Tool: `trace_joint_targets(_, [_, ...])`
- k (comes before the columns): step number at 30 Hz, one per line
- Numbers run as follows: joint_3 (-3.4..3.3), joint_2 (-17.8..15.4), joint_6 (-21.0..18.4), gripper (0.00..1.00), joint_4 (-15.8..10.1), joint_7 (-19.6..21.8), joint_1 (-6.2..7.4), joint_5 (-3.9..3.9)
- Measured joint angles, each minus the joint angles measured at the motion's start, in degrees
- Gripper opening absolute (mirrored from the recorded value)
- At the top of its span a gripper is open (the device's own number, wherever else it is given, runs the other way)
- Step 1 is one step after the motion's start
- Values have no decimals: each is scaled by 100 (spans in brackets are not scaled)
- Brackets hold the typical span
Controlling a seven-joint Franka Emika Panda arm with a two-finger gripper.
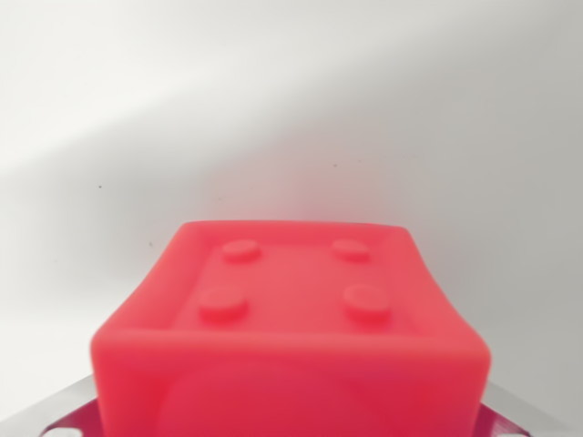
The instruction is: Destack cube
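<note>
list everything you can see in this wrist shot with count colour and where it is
soft red plastic cube with four round studs in its recessed face: 1, red, bottom centre, very close to the camera and partly blurred
dark red material with pale spots beside the cube: visible at both bottom corners, one object or two cannot be told
plain white surface: 1, white with a soft shadow, fills the rest of the view
grey metal gripper parts: grey, bottom corners beside the cube, fingertips partly visible

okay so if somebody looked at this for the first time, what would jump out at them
A bright red cube fills the lower middle of the wrist view, very close, with four round studs on its recessed top face. Behind it lies a plain white surface, and metallic parts peek out at both bottom corners.
</note>
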Motion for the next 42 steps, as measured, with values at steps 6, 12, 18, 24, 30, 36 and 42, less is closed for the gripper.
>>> trace_joint_targets(6, [48,111,79,0,37,0,-50,0])
trace_joint_targets(12, [72,178,122,0,54,0,-72,0])
trace_joint_targets(18, [79,191,130,100,61,0,-78,0])
trace_joint_targets(24, [79,191,131,100,61,0,-78,0])
trace_joint_targets(30, [79,191,132,100,62,0,-78,0])
trace_joint_targets(36, [79,191,132,100,63,0,-78,0])
trace_joint_targets(42, [79,191,133,100,63,0,-78,0])
